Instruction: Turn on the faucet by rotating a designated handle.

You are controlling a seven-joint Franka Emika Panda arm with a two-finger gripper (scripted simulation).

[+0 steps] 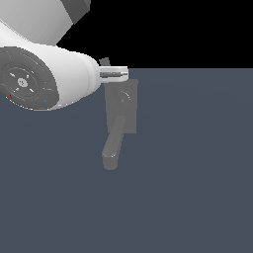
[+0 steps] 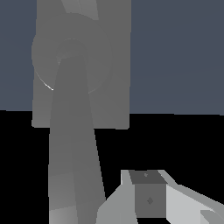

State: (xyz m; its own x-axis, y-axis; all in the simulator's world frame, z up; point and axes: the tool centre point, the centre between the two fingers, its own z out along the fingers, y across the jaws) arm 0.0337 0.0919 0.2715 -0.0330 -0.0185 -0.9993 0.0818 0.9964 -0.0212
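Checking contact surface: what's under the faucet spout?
Under the spout sits the base plate and dark grey floor. The plate is in plain view; the handle is visible there.

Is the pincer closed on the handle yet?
No. The pincer sits at the faucet's far edge; the handle is clearly visible.

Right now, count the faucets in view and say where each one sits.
1. The faucet sits on the dark floor beside the gripper, spout pointing toward the camera; its handle is clearly visible.
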